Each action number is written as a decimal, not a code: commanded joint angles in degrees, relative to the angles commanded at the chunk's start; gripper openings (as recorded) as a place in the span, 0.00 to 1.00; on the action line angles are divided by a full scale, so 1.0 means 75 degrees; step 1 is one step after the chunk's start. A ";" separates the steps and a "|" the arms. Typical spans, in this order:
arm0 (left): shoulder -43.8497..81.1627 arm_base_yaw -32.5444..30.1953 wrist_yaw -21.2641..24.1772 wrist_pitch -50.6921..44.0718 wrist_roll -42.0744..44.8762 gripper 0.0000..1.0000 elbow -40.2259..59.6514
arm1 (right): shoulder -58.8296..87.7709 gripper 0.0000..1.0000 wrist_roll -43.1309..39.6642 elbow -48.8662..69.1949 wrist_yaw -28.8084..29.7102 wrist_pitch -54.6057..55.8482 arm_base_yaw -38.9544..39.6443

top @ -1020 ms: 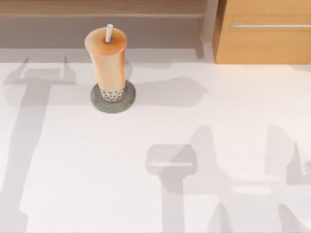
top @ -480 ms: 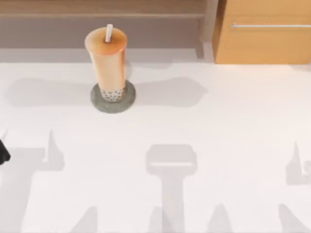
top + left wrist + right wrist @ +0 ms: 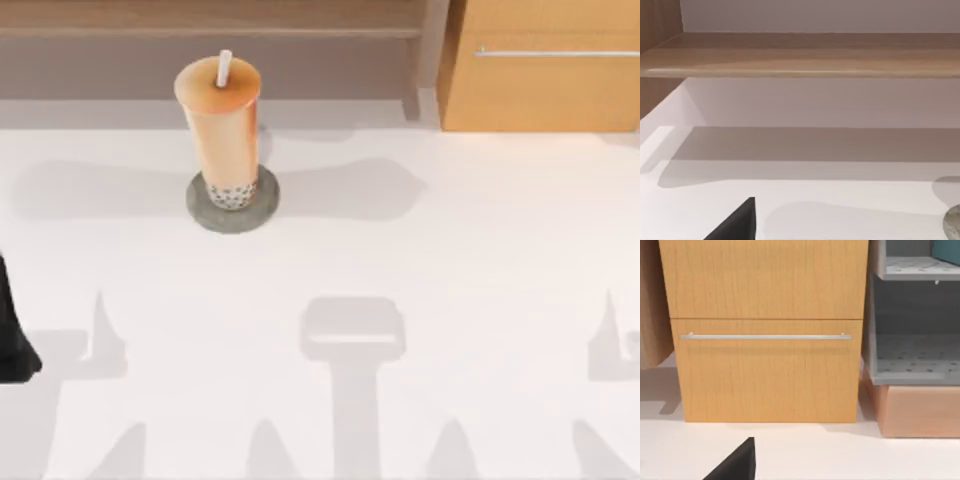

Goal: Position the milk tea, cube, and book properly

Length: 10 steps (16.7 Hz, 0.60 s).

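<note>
The milk tea point(image 3: 221, 130), a tall cup of peach-orange drink with dark pearls, an orange lid and a white straw, stands upright on a flat grey round disc point(image 3: 203, 217) at the back left of the table. The disc's edge point(image 3: 954, 223) also appears in the left wrist view. A black part of my left arm point(image 3: 12, 335) pokes in at the table's left edge, well in front of the cup and apart from it. A dark piece of the left gripper point(image 3: 735, 226) and one of the right gripper point(image 3: 735, 466) show in their wrist views. The cube and the book are out of view.
A wooden cabinet with a drawer and metal handle point(image 3: 555, 52) stands at the back right; the right wrist view faces its drawer front point(image 3: 765, 370), with a grey open shelf unit point(image 3: 915, 345) beside it. A low wooden shelf point(image 3: 210, 20) runs along the back.
The black part of my left arm has come further into view at the left edge and moved towards the front. Arm shadows shifted on the table. The milk tea stayed put.
</note>
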 joint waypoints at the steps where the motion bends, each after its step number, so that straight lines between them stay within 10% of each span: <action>1: 0.0000 0.0000 0.0000 0.0000 0.0000 1.00 0.0000 | 0.0000 1.00 0.0000 0.0000 0.0000 0.0000 0.0000; 10: 0.0000 0.0000 0.0000 0.0000 0.0000 1.00 0.0000 | 0.2242 1.00 0.0002 0.1850 -0.0503 0.0839 -0.0557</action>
